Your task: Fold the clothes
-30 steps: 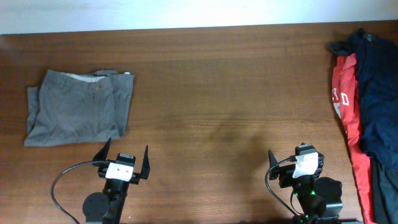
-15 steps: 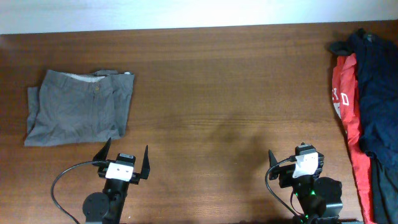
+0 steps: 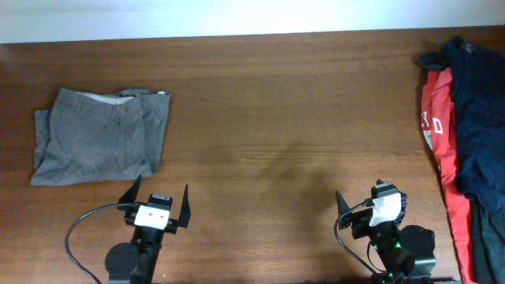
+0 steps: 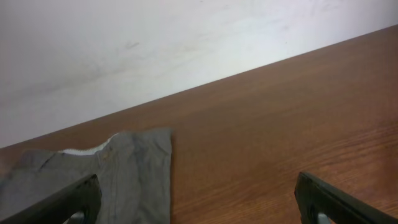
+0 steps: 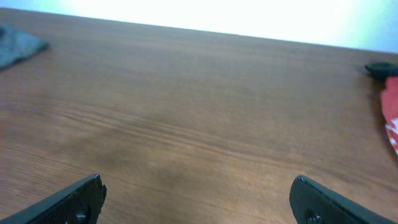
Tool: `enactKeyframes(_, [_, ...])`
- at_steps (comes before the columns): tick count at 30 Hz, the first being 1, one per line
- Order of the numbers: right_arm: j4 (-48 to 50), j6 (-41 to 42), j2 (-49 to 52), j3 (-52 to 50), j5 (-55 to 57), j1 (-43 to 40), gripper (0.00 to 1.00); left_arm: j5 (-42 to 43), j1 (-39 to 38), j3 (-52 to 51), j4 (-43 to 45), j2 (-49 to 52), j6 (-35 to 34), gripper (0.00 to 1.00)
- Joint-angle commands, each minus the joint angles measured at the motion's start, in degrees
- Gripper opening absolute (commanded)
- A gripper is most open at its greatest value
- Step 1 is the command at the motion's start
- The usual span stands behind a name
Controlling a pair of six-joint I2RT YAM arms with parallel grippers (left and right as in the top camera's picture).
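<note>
**A:** Right, nearest things first: how do the arms stand?

**B:** Both sit at the near edge of the counter (image 3: 276,102). The left gripper (image 3: 160,192) has its fingers spread wide with nothing between them. The right gripper (image 3: 372,197) is likewise released and empty.

**A:** And what lies beyond them?

**B:** Just past the left arm the grey trousers (image 3: 99,142) lie folded flat, and I'd call them finished. The rest is heaped along the right edge, a navy piece (image 3: 477,118) lying partly over a red white-printed shirt (image 3: 438,134), running up to the far corner.

**A:** So the next garment comes from that heap?

**B:** I'd judge so, since the right arm is nearest. Pinch a single layer at a loose edge of the top piece and lift until it comes free of the red one. Then carry it to the bare middle before flattening — a deep grab would likely haul two garments at once
</note>
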Motion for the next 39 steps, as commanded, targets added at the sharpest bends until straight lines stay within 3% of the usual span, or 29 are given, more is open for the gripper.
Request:
enactKeyframes(1, [1.33, 0.72, -0.55, -0.07, -3.21, -0.2, 0.99, -0.24, -0.22, 0.44, -0.11, 0.26, -1.09, 0.99])
enactKeyframes(5, [1.44, 0.94, -0.55, 1.03, -3.26, -0.2, 0.99, -0.24, -0.2, 2.43, 0.02, 0.26, -4.31, 0.99])
enactKeyframes(10, [0.48, 6.84, -0.48, 2.51, -3.23, -0.2, 0.99, -0.2, -0.22, 5.75, -2.91, 0.68, -10.16, 0.99])
enactKeyframes(18, [-0.44, 10.97, 5.01, 8.44, -3.19, -0.2, 0.99, -0.24, -0.2, 16.79, -11.08, 9.27, -10.23, 0.99])
enactKeyframes(24, [-2.49, 10.97, 17.92, 19.63, -2.99, -0.2, 0.99, -0.22, -0.22, 30.01, -15.1, 23.52, -10.23, 0.99])
enactKeyframes(34, [-25.07, 10.97, 48.37, 48.87, -3.93, -0.2, 0.99, -0.22, -0.22, 58.29, -35.54, 50.99, -10.19, 0.99])
enactKeyframes(39, [-29.18, 10.93, 58.62, 54.75, -10.86, -0.2, 0.99, 0.48, -0.22, 67.65, -41.99, 59.32, -9.84, 0.99])
